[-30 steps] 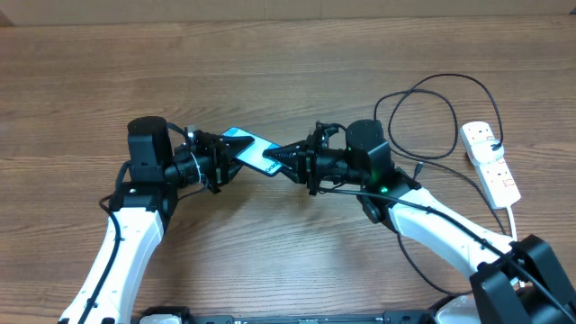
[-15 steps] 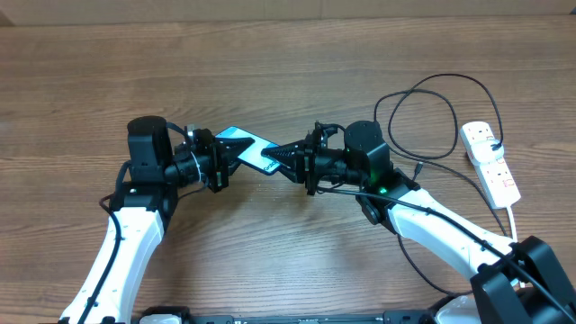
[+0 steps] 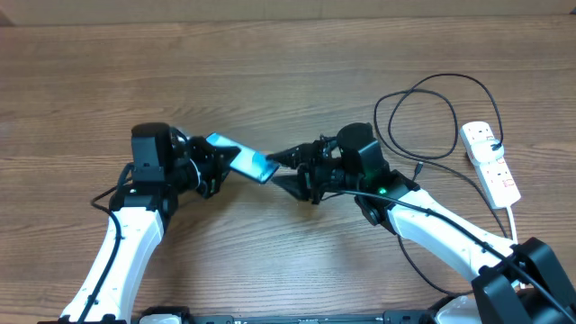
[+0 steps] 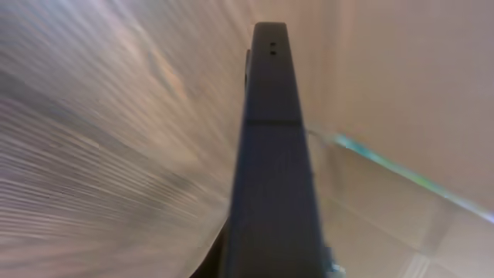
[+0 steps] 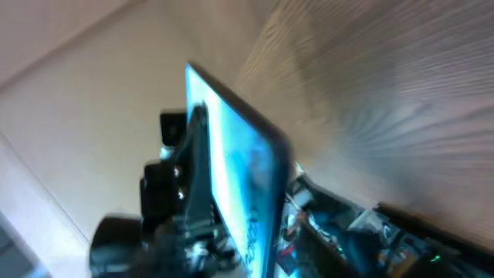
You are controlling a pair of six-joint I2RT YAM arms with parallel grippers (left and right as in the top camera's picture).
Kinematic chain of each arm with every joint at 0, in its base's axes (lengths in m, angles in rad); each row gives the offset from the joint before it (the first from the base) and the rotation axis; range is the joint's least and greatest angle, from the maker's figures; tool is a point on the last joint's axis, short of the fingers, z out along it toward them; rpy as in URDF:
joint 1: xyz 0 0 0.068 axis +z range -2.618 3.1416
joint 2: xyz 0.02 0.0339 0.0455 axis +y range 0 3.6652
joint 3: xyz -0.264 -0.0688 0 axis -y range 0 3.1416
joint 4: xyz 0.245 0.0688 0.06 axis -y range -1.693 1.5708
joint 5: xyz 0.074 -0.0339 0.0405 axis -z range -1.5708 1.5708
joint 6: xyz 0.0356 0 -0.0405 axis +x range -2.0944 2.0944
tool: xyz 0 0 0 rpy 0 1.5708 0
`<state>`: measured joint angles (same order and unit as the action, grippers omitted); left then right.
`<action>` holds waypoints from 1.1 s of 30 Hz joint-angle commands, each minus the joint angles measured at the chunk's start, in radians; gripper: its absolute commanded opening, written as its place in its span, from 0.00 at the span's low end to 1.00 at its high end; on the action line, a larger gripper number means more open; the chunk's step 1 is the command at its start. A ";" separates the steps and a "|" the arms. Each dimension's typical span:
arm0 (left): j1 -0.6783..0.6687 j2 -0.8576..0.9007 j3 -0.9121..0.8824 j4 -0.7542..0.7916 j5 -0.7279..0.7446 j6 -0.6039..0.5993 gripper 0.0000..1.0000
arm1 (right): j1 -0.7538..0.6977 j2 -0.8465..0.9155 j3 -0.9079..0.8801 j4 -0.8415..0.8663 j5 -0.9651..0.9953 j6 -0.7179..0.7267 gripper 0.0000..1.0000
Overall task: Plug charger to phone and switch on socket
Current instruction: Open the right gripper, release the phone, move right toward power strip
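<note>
1. The left gripper (image 3: 214, 165) is clamped on the phone (image 3: 241, 158); in the overhead view it grips the end at 10 o'clock, and the phone's free end points to 4 o'clock.
2. The phone is lifted off the table (image 3: 288, 54) and tilted; its light-blue screen shows from above.
3. The left wrist view shows only the phone's dark edge (image 4: 272, 154), running from 6 o'clock up to 12 o'clock; the gripper's own fingers cannot be made out there, and the background is blurred.
4. The right gripper (image 3: 283, 171) is at 3 o'clock of the phone, just beside its free end; its two fingers stand apart in a V that opens toward the phone, and I see nothing between them.
5. The right wrist view shows the phone (image 5: 231, 177) nearly edge-on, screen lit blue, with the dark body of the left gripper behind it at 9 o'clock; the picture is blurred.
6. The charger (image 3: 459, 76) lies in loose loops on the table at 2 o'clock of the right gripper; one run of it reaches the 12 o'clock end of the socket (image 3: 490, 162); where its connector tip lies I cannot tell.
7. The socket lies flat near the table's 3 o'clock edge, well apart from the phone; its white cord (image 3: 513, 216) leaves toward 6 o'clock; the switches are too small to read.
</note>
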<state>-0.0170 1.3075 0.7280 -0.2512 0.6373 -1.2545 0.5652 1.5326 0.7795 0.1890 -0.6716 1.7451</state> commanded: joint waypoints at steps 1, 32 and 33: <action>0.005 -0.005 0.012 -0.093 -0.136 0.233 0.04 | -0.004 -0.015 0.007 -0.049 0.054 -0.238 0.69; 0.005 -0.004 0.012 -0.088 0.368 0.664 0.04 | -0.468 -0.034 0.077 -0.764 0.868 -1.300 0.99; 0.005 -0.004 0.012 -0.088 0.359 0.655 0.04 | -0.469 -0.033 0.072 -0.763 0.898 -1.300 0.99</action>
<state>-0.0170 1.3075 0.7265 -0.3492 0.9588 -0.6018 0.0982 1.5230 0.8314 -0.5762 0.0303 0.4637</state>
